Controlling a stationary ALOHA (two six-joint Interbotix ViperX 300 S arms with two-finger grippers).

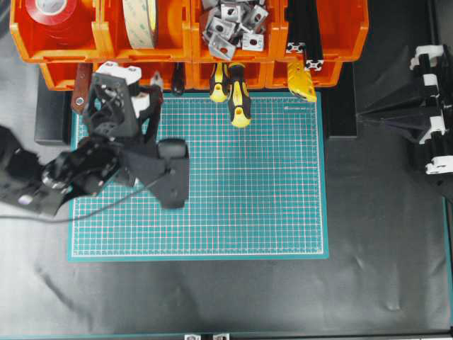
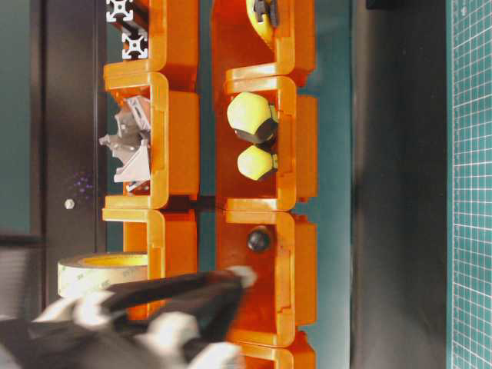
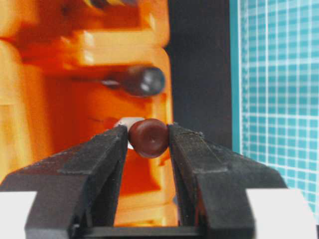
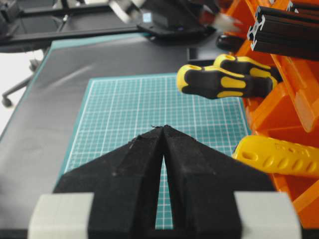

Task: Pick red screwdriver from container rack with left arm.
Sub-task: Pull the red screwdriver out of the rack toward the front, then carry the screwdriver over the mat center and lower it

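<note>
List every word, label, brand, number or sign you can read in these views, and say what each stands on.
None can be read.
Cutting mat: a faint line of print near its top right corner in the overhead view, too small to read.
Tape rolls, orange container rack, yellow-and-black screwdrivers: no lettering shows.

The table [image 1: 382, 269] is black, with a few soft wrinkles in its cover; a green mat [image 1: 248, 198] with a white grid lies flat on it, near the middle; the container rack [image 1: 340, 42] sits along the far edge, touching the top of the mat; its orange bins stand in two rows, one behind the other; a dark block [image 1: 51, 117] lies left of the mat.
</note>
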